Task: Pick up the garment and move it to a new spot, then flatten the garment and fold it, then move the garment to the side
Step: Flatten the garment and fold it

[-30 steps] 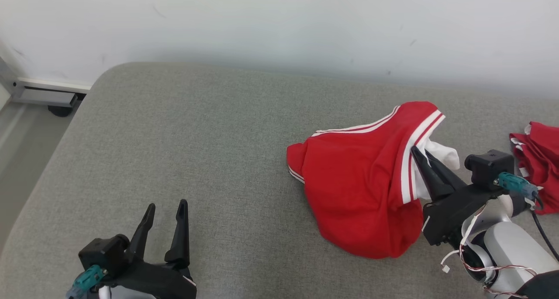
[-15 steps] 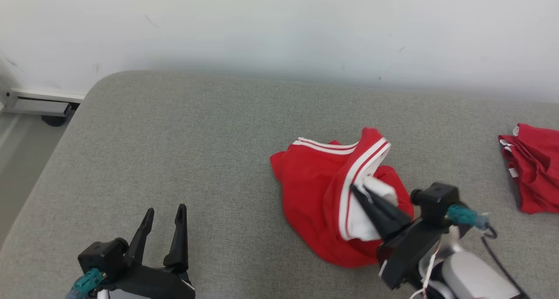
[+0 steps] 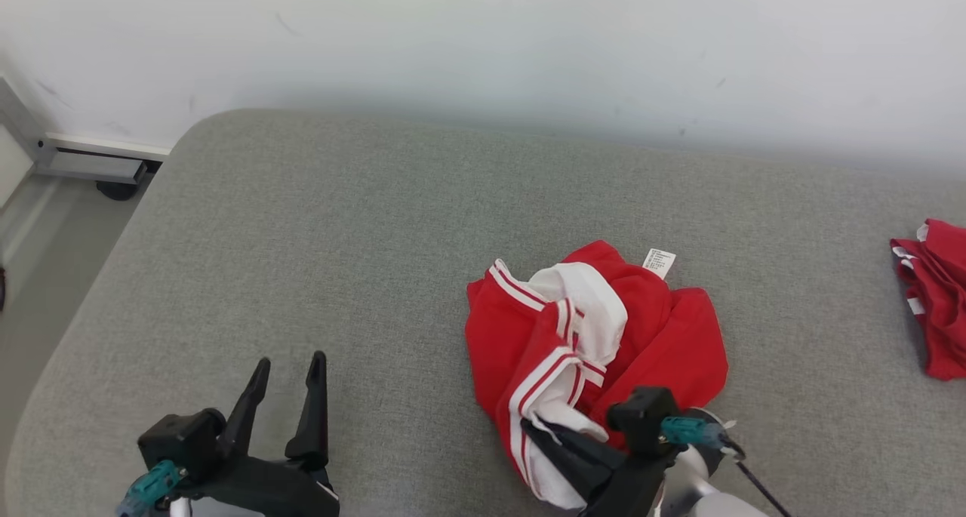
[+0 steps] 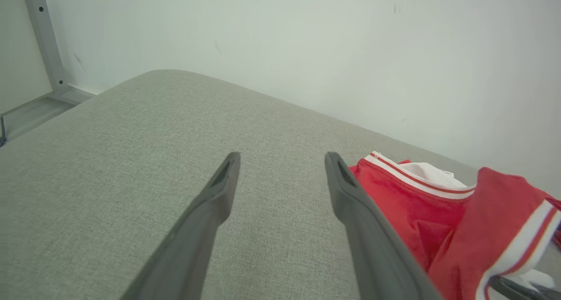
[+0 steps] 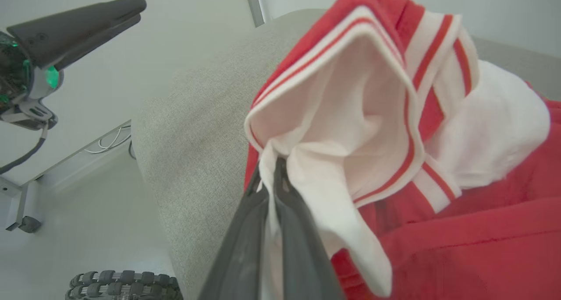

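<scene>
The right gripper pinches the white lining of the red garment, maybe shorts, bunched on the grey cushion. The left gripper is spread wide, holding nothing. The head view shows another red cloth far right; the right wrist view, a wheel.
</scene>
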### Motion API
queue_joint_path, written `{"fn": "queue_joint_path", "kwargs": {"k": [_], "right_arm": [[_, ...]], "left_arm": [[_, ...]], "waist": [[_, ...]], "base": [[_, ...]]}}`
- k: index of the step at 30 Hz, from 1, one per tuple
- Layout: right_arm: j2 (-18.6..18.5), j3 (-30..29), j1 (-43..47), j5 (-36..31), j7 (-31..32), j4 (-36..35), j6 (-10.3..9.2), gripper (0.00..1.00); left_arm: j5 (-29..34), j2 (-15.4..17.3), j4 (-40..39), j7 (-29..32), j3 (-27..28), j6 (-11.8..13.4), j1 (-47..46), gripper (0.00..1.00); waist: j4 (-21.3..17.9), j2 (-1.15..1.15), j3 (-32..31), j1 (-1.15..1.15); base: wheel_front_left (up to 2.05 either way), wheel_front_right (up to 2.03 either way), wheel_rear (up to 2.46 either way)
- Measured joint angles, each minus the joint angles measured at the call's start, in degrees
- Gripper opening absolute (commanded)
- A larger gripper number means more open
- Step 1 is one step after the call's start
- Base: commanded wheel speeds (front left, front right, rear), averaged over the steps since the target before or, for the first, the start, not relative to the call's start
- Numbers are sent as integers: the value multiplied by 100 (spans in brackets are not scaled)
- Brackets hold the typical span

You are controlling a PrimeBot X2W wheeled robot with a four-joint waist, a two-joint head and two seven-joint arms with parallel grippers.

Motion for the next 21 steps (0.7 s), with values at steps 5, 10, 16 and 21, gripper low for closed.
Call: {"fn": "queue_joint_path", "kwargs": {"k": [5, 10, 16, 21], "right_arm": [[22, 204, -16, 37, 101, 141, 0, 100], [-175, 53, -158, 341, -47, -44, 1, 100], [-455, -242, -147, 970, -355, -510, 1, 100], [-641, -576, -148, 946, -442, -355, 0, 100]], "left_arm": [[1, 3, 1, 0, 89, 0, 4, 100], [30, 8, -7, -1, 170, 1, 9, 100], [85, 9, -138, -1, 118, 0, 9, 100], [152, -4, -165, 110, -138, -18, -2, 100]], "waist": [[39, 0, 4, 0], [-3, 0, -12, 0], [-131, 0, -47, 0], [-233, 0, -55, 0]], "base": [[0, 0, 0], [0, 0, 0], [0, 0, 0], [0, 0, 0]]}}
